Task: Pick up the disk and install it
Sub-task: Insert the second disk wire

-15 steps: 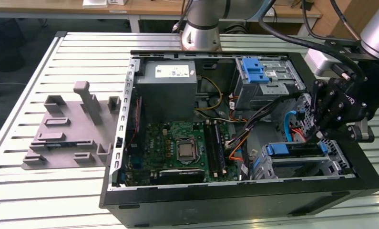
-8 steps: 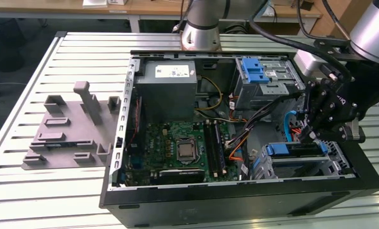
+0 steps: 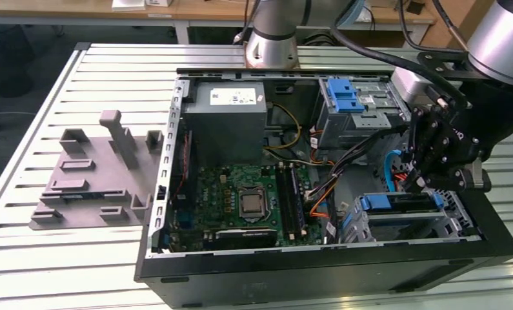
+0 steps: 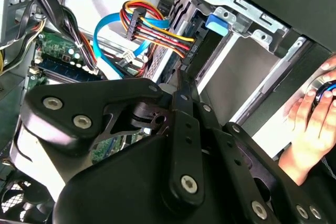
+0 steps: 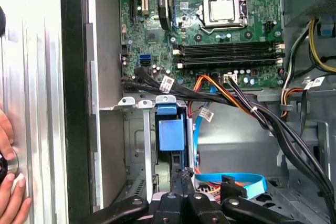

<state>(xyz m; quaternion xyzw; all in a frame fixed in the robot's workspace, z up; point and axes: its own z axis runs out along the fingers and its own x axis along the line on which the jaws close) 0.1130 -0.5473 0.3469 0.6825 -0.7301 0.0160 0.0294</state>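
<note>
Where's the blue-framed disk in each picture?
Exterior view: disk in the drive cage, exterior view's right.
Second wrist view: disk in the drive cage, past the coloured wires.
First wrist view: disk in the drive cage, beside the case wall.
Shared landmark: light-blue cable.

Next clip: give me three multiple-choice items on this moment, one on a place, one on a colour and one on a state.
1. Where is the disk?
A. On the grey fixture beside the case
B. In the drive cage inside the case
C. On top of the power supply

2. What colour is the flat data cable?
A. Red
B. Green
C. Light blue

3. How is the processor socket?
A. Bare, no cooler on it
B. Under a fan
C. Buried in cables

Answers: B, the disk sits in the drive cage at the exterior view's right. C, the flat data cable is light blue. A, the processor socket lies uncovered on the motherboard.
</note>
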